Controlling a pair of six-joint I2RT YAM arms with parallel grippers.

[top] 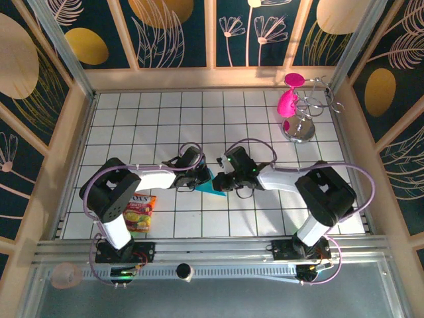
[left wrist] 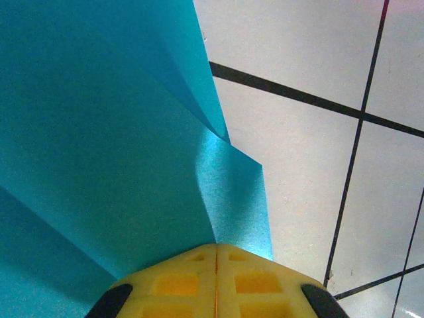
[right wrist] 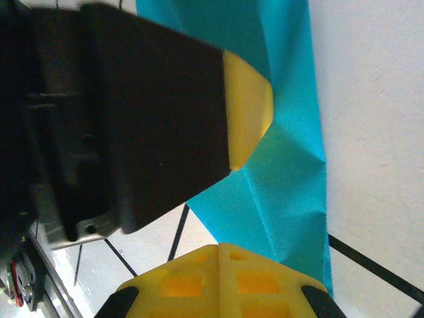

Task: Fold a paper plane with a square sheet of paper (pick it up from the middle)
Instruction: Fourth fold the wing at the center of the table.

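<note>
Two tools meet nose to nose over the white tiled counter. Between them is the paper sheet, turquoise and already creased, showing from above as a small wedge under and just nearer than both tips.

The left tool is clenched on the sheet. In its wrist view the yellow pads are pressed together with no gap, and the paper rises straight out of their seam. It spreads up and to the left of the tool, with one fold standing up ahead of the tips.

The right tool is likewise clamped on the sheet. Its pads are closed, and the blue paper runs into them from above, buckled into several facets. The left tool's yellow tip sits just ahead, against the same paper.

A red-and-yellow snack packet lies well to the left of the left tool, by that arm's base. A pink goblet hangs on a wire rack, far beyond the right tool.
</note>
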